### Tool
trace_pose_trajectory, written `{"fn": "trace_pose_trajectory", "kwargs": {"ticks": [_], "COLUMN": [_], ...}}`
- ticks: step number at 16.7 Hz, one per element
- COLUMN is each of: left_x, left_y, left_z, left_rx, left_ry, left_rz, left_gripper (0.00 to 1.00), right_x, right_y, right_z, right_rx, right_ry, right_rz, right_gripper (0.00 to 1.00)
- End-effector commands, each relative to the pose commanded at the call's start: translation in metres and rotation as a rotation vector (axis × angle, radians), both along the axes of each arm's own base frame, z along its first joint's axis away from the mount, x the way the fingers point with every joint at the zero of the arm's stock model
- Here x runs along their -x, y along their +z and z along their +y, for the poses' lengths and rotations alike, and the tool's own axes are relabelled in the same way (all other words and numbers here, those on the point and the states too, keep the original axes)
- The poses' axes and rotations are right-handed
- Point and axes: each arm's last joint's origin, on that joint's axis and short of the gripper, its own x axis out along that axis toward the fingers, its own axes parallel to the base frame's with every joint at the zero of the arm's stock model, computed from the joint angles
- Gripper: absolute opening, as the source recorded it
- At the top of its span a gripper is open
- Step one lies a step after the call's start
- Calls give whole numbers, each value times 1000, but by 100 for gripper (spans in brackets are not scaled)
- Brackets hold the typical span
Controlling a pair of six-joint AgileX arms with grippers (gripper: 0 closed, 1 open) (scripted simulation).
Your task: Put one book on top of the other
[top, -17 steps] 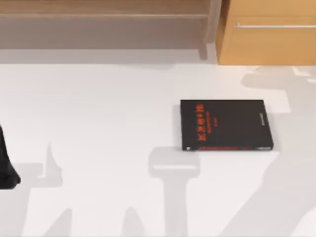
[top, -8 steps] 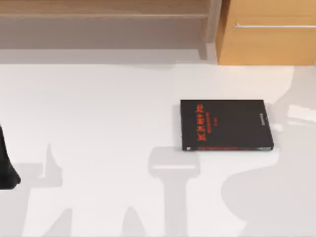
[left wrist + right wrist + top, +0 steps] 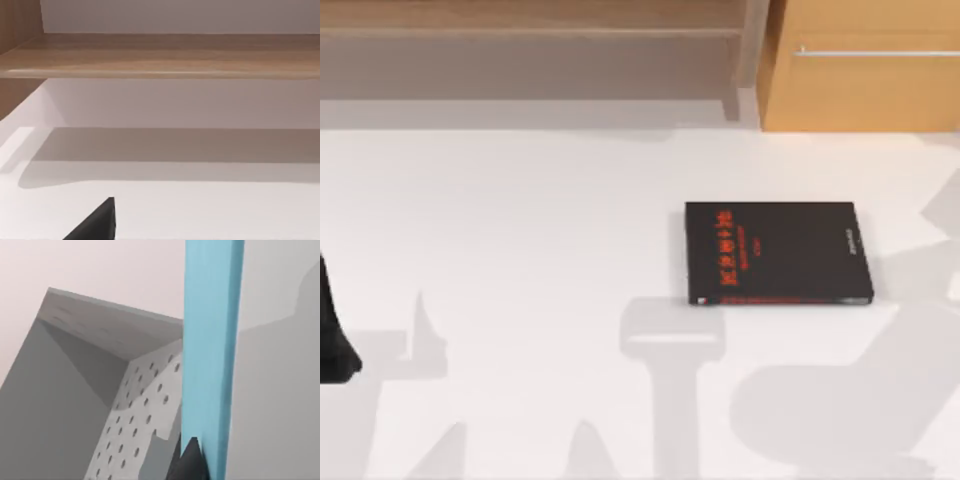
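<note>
With arm shadows now shifted lower right, the right gripper (image 3: 192, 460) carries the thick teal-blue book (image 3: 210, 350) toward the thin black red-lettered book (image 3: 778, 254).

open white table (image 3: 520, 220) around black book (image 3: 775, 252), shelf (image 3: 530, 50) behind

The red lettering on the black book (image 3: 777, 253) is too small to read. The left arm (image 3: 334, 340) is cut off by the left picture edge, well apart from the black book. In the right wrist view the teal book (image 3: 210, 355) is cut off at the top edge, and its lower end is hidden behind a dark fingertip (image 3: 190, 465).
</note>
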Motion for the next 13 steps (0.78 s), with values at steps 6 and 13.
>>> {"fn": "trace_pose_trajectory", "kwargs": {"ticks": [6, 13], "left_x": [0, 0], "left_y": [0, 0], "left_z": [0, 0], "left_rx": [0, 0], "left_ry": [0, 0], "left_rz": [0, 0], "left_gripper": [100, 100], "right_x": [4, 41], "right_y": [-57, -89], "right_z": [122, 254], "right_rx": [-337, -556], "right_ry": [120, 357], "right_rz": [26, 121], "right_gripper": [0, 0]}}
